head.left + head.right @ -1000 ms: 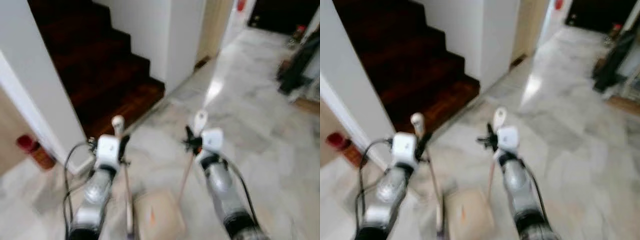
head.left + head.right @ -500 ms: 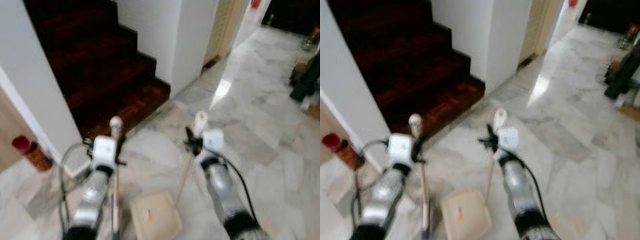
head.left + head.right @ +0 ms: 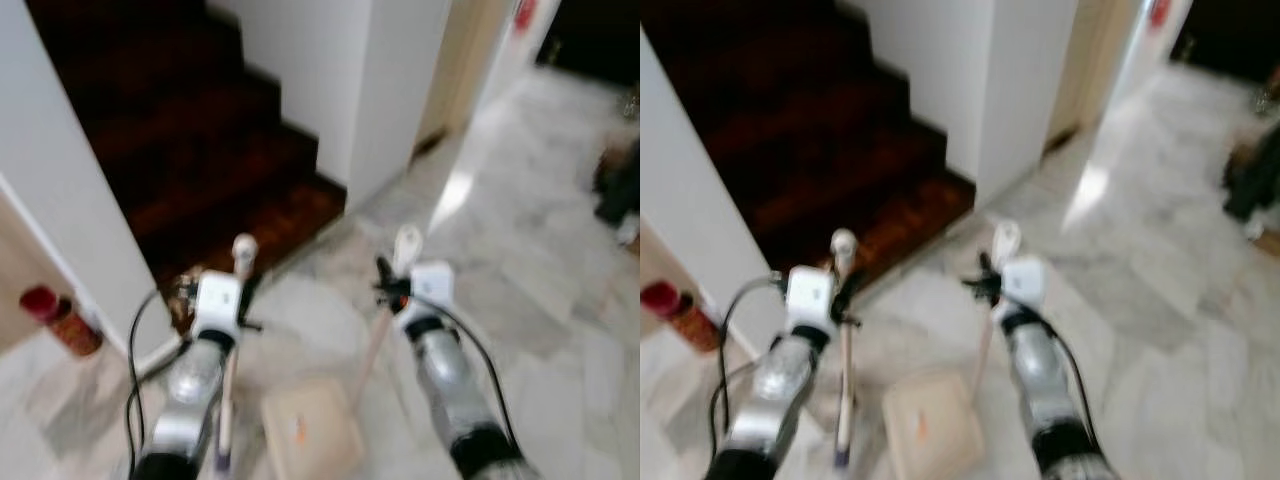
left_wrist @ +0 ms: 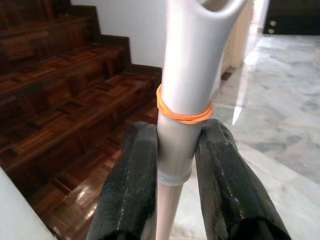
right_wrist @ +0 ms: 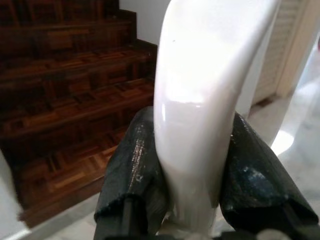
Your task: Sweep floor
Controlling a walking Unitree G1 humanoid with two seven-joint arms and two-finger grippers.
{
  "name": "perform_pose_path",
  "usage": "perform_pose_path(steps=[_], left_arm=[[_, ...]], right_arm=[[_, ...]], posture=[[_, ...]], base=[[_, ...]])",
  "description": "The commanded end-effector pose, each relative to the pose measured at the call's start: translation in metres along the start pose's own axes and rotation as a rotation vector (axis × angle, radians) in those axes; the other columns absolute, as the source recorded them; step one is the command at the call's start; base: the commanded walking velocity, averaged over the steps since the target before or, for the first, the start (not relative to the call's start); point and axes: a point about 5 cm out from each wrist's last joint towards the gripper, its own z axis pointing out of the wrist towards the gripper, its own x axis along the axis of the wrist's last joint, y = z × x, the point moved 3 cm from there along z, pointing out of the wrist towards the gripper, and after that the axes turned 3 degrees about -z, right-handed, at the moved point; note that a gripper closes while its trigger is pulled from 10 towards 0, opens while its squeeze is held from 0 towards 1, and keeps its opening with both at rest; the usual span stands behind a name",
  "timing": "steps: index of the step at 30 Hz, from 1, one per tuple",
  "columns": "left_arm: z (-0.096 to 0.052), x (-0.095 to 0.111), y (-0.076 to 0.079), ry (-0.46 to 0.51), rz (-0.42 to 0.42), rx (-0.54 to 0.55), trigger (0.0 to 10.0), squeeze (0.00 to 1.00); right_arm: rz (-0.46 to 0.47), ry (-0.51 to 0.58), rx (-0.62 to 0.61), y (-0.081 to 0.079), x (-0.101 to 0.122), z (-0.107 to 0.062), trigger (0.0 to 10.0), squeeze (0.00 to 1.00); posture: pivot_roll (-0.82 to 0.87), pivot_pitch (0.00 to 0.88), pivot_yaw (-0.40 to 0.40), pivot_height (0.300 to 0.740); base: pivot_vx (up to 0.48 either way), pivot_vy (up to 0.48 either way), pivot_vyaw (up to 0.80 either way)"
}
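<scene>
A: Where are the tools, and who has them?

B: Both are in hand. The left gripper (image 4: pixel 176 165) is clenched around the white top of the broom handle (image 3: pixel 243 254), just under an orange rubber band (image 4: pixel 184 114). The right gripper (image 5: pixel 192 165) is clamped on the white grip of the dustpan handle (image 3: pixel 405 245).

A: How do the shafts run from the jaws?

B: Both long axes go down and toward the robot. The broom shaft drops from the left gripper to the floor near the robot's feet; its head is too blurred to make out. The dustpan shaft slants down and to the left from the right gripper to the beige dustpan (image 3: pixel 312 436), which lies flat on the floor between the two arms, near.

A: So which arm is closer to the pan?

B: The pan sits about midway, slightly to the right of the broom shaft. By my reading, the broom would have to sweep rightward toward the pan's mouth, but I cannot tell which way the mouth faces.

A: And the floor?

B: Pale, glossy marble floor (image 3: pixel 560 300) with grey veining and a bright reflection at far right. I cannot pick out any dirt through the blur.

A: The room?

B: A dark wooden staircase (image 3: pixel 200 150) rises at far left, flanked by white walls, with a white pillar (image 3: pixel 390 90) beyond it. A red canister (image 3: pixel 58 318) stands low on the left. The hallway opens far right.
</scene>
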Motion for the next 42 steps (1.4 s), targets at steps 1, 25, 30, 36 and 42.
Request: perform_pose_path(steps=[1, 25, 30, 36, 42], left_arm=[[0.0024, 0.0105, -0.0029, 0.044, 0.004, 0.002, 10.0, 0.0], [0.0031, 0.0097, -0.0009, 0.036, 0.008, -0.006, 10.0, 0.0], [0.0032, 0.0093, -0.0008, 0.038, 0.006, -0.008, 10.0, 0.0], [0.0035, 0.0104, -0.001, 0.045, 0.004, -0.007, 10.0, 0.0], [0.0041, 0.0117, -0.001, 0.053, 0.008, -0.007, 10.0, 0.0]], right_arm=[[-0.002, 0.064, 0.029, -0.0098, 0.0168, 0.0091, 10.0, 0.0], [0.01, 0.067, 0.013, -0.0068, 0.0168, 0.0083, 10.0, 0.0], [0.011, 0.064, 0.01, -0.0059, 0.0168, 0.0089, 10.0, 0.0], [0.013, 0.047, -0.004, -0.0037, 0.0152, 0.0097, 10.0, 0.0], [0.014, 0.046, -0.014, -0.0018, 0.0151, 0.01, 10.0, 0.0]], posture=[[0.12, 0.0, -0.048, 0.74], [0.12, 0.0, -0.046, 0.74], [0.12, 0.0, -0.047, 0.74], [0.12, 0.0, -0.046, 0.74], [0.12, 0.0, -0.044, 0.74]], base=[[0.334, 0.0, 0.0], [0.324, 0.0, 0.0], [0.05, 0.0, 0.0], [0.0, 0.0, -0.37], [0.0, 0.0, -0.79]])
